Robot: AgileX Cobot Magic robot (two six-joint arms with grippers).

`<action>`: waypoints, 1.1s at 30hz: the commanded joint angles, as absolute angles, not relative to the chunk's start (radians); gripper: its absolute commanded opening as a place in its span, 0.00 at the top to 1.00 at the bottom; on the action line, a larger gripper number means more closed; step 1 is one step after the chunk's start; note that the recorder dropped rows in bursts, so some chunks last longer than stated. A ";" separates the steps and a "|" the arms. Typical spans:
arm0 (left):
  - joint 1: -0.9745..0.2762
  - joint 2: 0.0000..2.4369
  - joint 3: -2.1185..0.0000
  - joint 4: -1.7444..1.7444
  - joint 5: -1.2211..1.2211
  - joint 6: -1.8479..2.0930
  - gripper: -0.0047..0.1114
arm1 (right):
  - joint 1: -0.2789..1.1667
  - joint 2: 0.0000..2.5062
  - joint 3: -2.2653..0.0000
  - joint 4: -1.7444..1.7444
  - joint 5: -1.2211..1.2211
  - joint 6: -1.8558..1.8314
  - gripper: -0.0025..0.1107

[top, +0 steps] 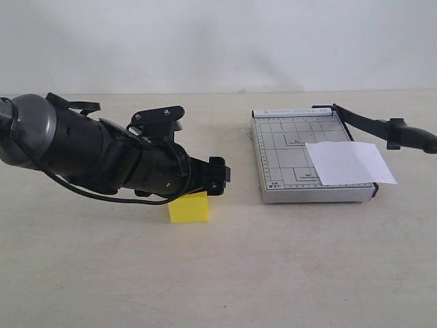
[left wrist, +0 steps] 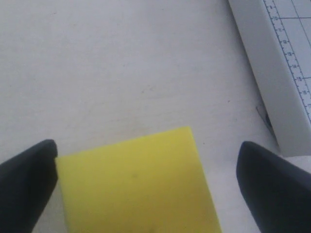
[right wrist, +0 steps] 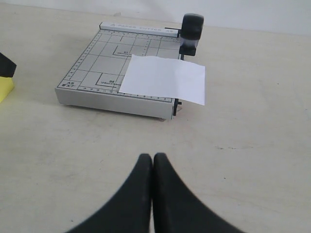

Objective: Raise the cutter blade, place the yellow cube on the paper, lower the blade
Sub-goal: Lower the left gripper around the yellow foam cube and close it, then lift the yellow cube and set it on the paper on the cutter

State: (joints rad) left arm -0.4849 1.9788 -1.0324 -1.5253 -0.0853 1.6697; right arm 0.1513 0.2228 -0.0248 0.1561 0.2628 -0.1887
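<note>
beige table (top: pixel 307 260), white wall (top: pixel 218 41). the left arm (top: pixel 102 147) reaches low from the left. the left gripper (left wrist: pixel 146 160) is spread wide about the cube (top: pixel 188 207) on the table, well apart from the trimmer (top: pixel 287 147). paper (top: pixel 348 162) lies on the trimmer, overhanging beside the raised blade (top: pixel 382 128). only the right wrist view shows the right gripper (right wrist: pixel 152 158), pressed together above the table.

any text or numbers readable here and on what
Nothing reads for certain.
Printed line on the trimmer board's top strip: too blurred.
Numerals on the ruler scale along its edge: too small.
Small labels in the grid boxes: blurred.
The paper and the yellow cube: no print visible.
</note>
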 commanded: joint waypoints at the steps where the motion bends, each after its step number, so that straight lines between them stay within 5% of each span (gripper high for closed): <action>1: -0.482 1.978 -1.035 -1.530 -0.084 1.676 0.16 | 0.149 0.219 -0.020 0.151 0.258 -0.191 0.97; 10: -0.482 1.978 -1.035 -1.530 -0.107 1.676 0.28 | 0.149 0.219 -0.020 0.151 0.258 -0.191 0.97; 19: -0.482 1.978 -1.035 -1.527 -0.043 1.676 0.91 | 0.149 0.219 -0.020 0.151 0.258 -0.191 0.97; 33: -0.482 1.924 -1.041 -1.428 0.028 1.679 0.92 | 0.149 0.219 -0.020 0.151 0.258 -0.191 0.97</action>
